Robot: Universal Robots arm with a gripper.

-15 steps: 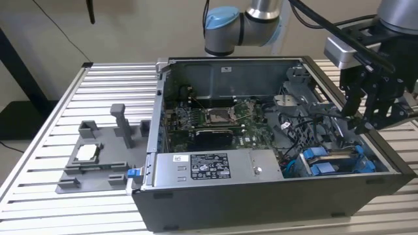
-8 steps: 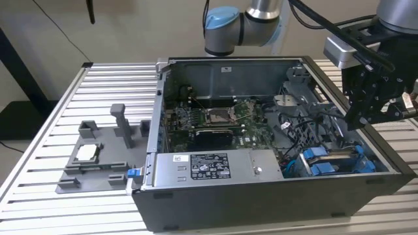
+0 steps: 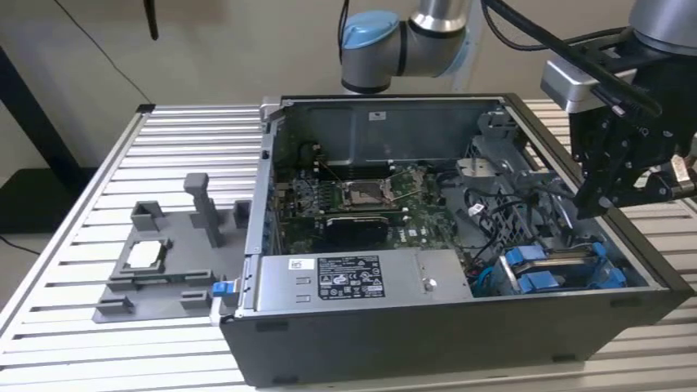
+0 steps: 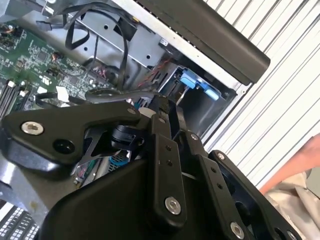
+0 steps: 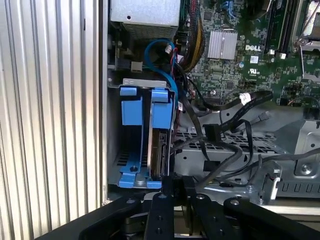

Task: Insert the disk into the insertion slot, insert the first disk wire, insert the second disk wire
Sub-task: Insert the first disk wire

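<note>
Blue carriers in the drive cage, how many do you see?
2 blue carriers, side by side in the drive cage: one nearer the motherboard, holding the disk; the other on the far side, seemingly empty. I can't rule out hidden ones.

The disk's carrier (image 5: pixel 161 107) is smooth blue plastic; the ribbed table (image 5: pixel 50 125) is matt metal.

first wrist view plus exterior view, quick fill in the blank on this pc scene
1. The plastic carrier frame round the flat silver-grey hard drive is bright ____.
2. The grey fixture tray with upright posts lies on the exterior view's ____ of the open dark computer case.
3. The black tool hangs over the case's end on the exterior view's ____.
Missing words: blue; left; right.
</note>
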